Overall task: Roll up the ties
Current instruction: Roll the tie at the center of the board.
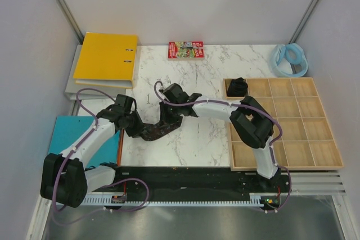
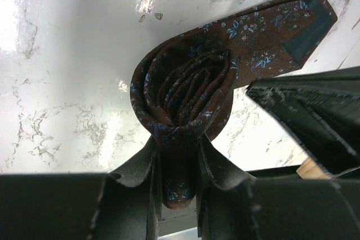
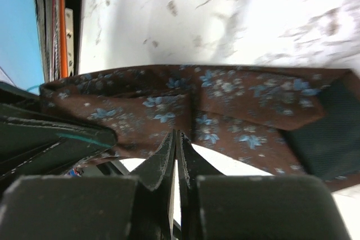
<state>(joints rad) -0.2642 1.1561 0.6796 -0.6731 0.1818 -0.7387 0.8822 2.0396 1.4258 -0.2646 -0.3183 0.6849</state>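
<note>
Where they meet, angled inward, both end effectors clamp the tie.

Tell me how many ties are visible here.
2. A partly rolled brown floral tie lies on the marble table, gripped by the left end effector. A dark coiled tie sits in the wooden tray's far-left corner compartment. The arms may hide others.

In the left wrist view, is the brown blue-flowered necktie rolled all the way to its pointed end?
No: the necktie is coiled in the left gripper, but its pointed end lies flat on the marble tabletop.
</note>
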